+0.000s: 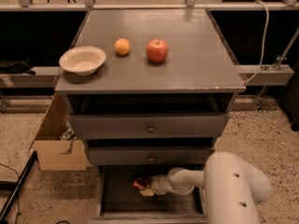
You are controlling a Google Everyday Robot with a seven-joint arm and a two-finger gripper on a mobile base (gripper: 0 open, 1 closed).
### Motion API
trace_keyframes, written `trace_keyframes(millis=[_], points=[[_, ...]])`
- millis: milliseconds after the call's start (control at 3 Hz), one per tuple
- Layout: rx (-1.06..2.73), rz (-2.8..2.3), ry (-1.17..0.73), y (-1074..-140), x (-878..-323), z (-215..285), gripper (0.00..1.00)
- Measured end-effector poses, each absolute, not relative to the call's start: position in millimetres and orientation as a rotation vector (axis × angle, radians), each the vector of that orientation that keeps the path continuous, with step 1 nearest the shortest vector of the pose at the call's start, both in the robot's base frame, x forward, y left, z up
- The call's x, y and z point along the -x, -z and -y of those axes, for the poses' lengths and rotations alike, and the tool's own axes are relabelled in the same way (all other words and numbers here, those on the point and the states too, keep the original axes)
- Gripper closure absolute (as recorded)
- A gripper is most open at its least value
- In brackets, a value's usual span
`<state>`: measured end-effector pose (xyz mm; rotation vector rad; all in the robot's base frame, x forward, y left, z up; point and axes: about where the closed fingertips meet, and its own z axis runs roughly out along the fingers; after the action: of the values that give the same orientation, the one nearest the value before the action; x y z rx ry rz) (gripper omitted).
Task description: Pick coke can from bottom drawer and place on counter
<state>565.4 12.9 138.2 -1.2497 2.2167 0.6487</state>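
Soft, even light falls from above onto the counter [196, 64], well above the gripper [144, 188], making its grey top brighter than the drawer fronts, with a pale sheen toward the far edge. The bowl [82, 59], orange [122, 46] and apple [157, 50] cast short, soft shadows close under them. A dark band of shade lies beneath the top's overhang. The gripper sits low in the dim bottom drawer [121, 197], the coke can [139, 184] just beside it a dull red patch. Right of the gripper the white arm [233, 185] catches the light
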Motion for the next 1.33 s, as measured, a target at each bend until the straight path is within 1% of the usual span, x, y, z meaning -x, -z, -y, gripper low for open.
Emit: trace_keyframes(millis=[333,667,1000,1333], points=[[1.179,-2.250,-0.650,-140.0,-561.2,17.6,1.00],[1.116,-2.279,-0.614,-145.2,-557.6,68.4,1.00],[1.041,-2.319,-0.518,-163.2,-559.3,150.7,1.00],[1.000,-2.332,-0.457,-179.8,-558.4,196.3,1.00]])
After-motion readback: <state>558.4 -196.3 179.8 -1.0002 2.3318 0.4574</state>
